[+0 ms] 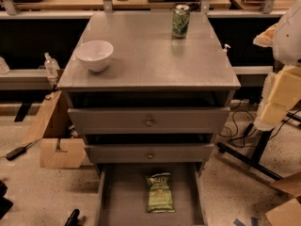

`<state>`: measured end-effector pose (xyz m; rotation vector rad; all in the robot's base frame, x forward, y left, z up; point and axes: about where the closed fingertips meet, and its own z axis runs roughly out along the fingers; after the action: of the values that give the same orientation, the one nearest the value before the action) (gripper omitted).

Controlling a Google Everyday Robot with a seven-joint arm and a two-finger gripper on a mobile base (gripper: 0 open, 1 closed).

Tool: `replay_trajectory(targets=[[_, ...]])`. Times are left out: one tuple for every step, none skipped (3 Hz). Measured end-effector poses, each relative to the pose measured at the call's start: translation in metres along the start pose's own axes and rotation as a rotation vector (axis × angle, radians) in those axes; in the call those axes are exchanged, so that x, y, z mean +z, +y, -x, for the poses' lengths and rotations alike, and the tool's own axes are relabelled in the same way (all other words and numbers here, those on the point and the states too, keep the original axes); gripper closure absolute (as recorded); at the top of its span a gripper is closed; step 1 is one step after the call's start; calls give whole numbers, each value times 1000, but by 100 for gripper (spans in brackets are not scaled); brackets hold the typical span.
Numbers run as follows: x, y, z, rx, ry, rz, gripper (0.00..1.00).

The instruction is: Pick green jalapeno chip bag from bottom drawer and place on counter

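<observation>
In my one camera view, the green jalapeno chip bag [160,193] lies flat near the middle of the open bottom drawer [117,199] of the cabinet, with nothing covering it. On the table [150,60] atop the cabinet, I see a white bowl [94,55] front-left and a green can [180,20] back-right. The gripper [278,100] hangs right of the cabinet, well apart from the bag. Its fingers are apart.

Counter [150,65]: smooth grey metal, dull sheen. Bottom drawer [123,197]: matt grey metal. Green jalapeno chip bag [160,192]: crinkly, glossy. Gripper [276,108], right edge: matt cream casing.
</observation>
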<state>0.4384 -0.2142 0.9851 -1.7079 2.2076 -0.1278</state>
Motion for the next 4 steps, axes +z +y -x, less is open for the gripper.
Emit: replay_trajectory(targets=[[15,-4,-7,54,2,16,0],[69,0,-27,133,-40,36,0],[119,15,-50,193,-124,35,0],[159,33,-72,265,-224,6,0]])
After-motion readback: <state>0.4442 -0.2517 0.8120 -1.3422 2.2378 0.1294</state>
